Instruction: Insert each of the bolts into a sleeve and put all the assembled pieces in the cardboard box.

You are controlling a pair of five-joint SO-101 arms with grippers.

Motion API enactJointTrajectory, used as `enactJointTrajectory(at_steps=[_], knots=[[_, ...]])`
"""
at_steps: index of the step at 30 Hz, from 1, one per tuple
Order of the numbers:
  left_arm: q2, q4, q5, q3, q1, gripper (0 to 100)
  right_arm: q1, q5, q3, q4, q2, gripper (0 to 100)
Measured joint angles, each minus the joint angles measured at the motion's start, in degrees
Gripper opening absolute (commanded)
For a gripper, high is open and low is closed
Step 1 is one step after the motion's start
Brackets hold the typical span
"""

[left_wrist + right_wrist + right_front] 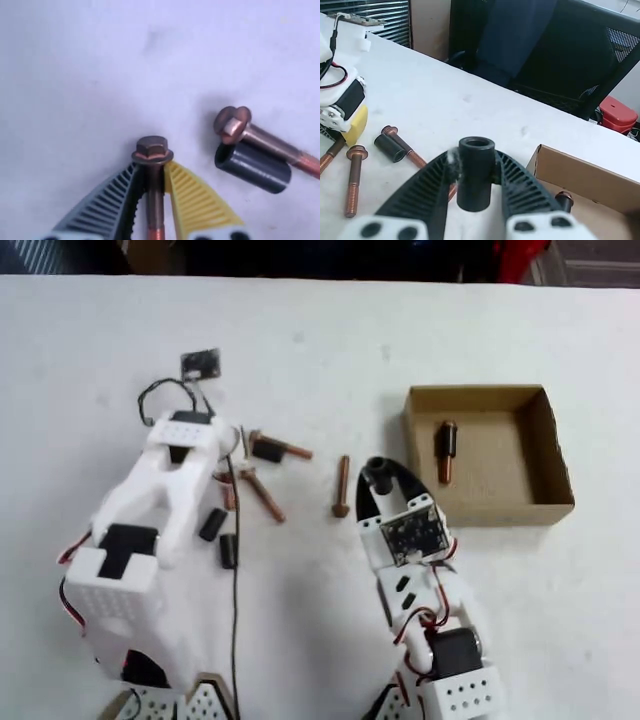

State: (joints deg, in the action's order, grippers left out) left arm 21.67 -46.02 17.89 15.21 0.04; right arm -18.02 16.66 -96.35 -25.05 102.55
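R pincer (475, 159) clamps black sleeve (476, 182) upright; L pincer (151, 168) clamps copper bolt (151, 150) by shank. Risk: slight axis misalignment at mating may jam bolt, twist sleeve loose.

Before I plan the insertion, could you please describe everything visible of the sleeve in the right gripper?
The sleeve is a short, dark, matte tube, seemingly metal, its open bore facing up. It stands upright, clamped on both sides by the right gripper's black ribbed fingers, just beside the cardboard box.
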Motion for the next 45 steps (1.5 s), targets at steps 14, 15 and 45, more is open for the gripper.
enactJointTrajectory(at_steps=[14,15,45], knots=[[0.09,1.32,-14.95,-0.62,-0.09,6,0.0,0.0,0.0,0.0,-0.09,2.0],[0.18,1.32,-14.95,-0.97,-0.09,6,0.0,0.0,0.0,0.0,-0.09,2.0],[-59.08,-11.6,-19.25,10.55,8.0,2,-13.27,-9.23,0.0,1.76,-0.09,1.7]])
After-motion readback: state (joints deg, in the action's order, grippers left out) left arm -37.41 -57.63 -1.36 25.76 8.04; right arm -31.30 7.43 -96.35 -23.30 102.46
